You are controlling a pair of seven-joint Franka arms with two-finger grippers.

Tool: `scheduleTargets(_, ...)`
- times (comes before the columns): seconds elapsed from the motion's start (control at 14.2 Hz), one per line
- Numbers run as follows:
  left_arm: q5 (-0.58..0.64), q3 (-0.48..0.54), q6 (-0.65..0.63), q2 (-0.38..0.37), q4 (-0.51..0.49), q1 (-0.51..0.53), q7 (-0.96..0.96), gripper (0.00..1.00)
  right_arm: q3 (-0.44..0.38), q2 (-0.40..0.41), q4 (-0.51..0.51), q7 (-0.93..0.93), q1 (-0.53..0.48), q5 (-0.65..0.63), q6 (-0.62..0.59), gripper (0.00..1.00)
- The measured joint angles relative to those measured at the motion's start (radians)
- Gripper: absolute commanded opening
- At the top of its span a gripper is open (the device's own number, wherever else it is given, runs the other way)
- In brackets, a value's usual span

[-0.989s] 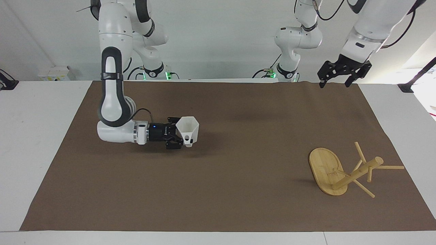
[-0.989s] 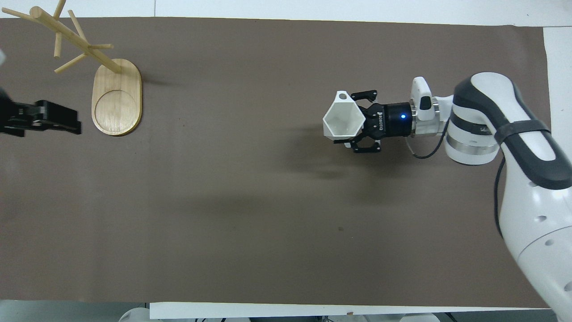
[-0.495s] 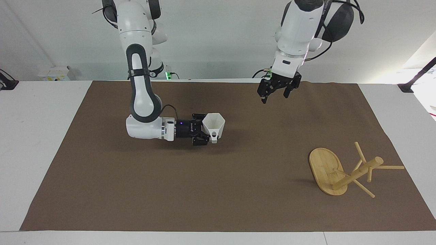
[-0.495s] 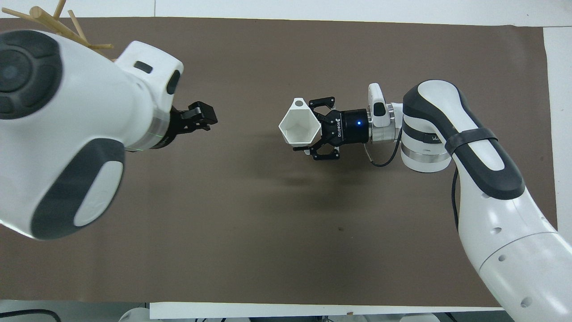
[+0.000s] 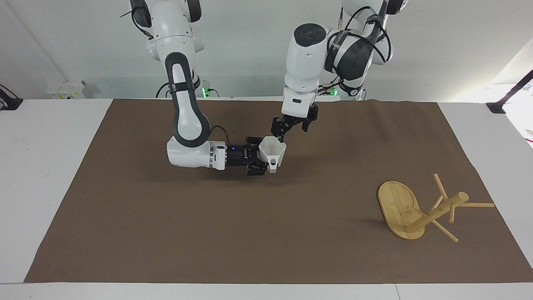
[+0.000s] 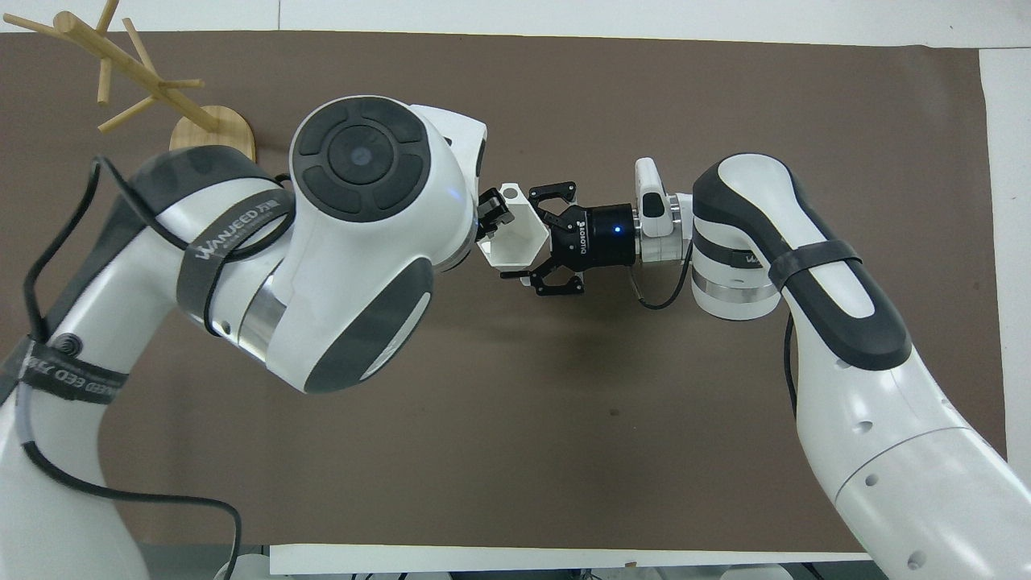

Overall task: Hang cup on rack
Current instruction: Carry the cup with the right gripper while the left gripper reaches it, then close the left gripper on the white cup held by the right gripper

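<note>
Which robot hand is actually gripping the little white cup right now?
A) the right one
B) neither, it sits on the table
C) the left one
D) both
A: the right gripper is shut on the cup and holds it above the mat, while the left gripper hangs open just over its rim.

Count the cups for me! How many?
1. The cup is up over the middle of the mat, held by the right gripper. None shows on the rack.
</note>
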Motion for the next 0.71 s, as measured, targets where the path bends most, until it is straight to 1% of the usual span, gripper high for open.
scheduleTargets(0.07, 0.0, 0.0, 0.009, 0.008, 0.004, -0.009, -0.008, 0.86, 0.0, 0.0, 0.001, 0.0, 0.001, 0.001, 0.012, 0.45)
scheduleTargets(0.14, 0.0, 0.0, 0.011, 0.01, 0.004, -0.012, -0.011, 0.82, -0.001, 0.0, 0.002, 0.0, 0.001, 0.001, 0.026, 0.45)
scheduleTargets(0.28, 0.0, 0.002, 0.019, 0.016, 0.003, -0.013, -0.011, 0.78, -0.001, 0.0, 0.003, 0.0, 0.001, 0.004, 0.042, 0.45)
scheduleTargets(0.49, 0.0, 0.002, 0.056, 0.019, -0.013, -0.013, -0.011, 0.77, -0.001, 0.0, 0.003, 0.0, 0.003, 0.007, 0.054, 0.45)
scheduleTargets(0.57, 0.0, 0.003, 0.072, 0.023, -0.018, -0.013, -0.011, 0.66, -0.001, 0.0, 0.003, 0.0, 0.005, 0.008, 0.054, 0.45)
scheduleTargets(0.64, 0.0, 0.003, 0.083, 0.032, -0.021, -0.013, -0.011, 0.27, -0.001, 0.0, 0.003, 0.0, 0.009, 0.008, 0.056, 0.45)
scheduleTargets(0.71, 0.0, 0.004, 0.093, 0.043, -0.022, -0.013, -0.011, 0.02, -0.001, 0.0, 0.003, 0.0, 0.012, 0.009, 0.06, 0.45)
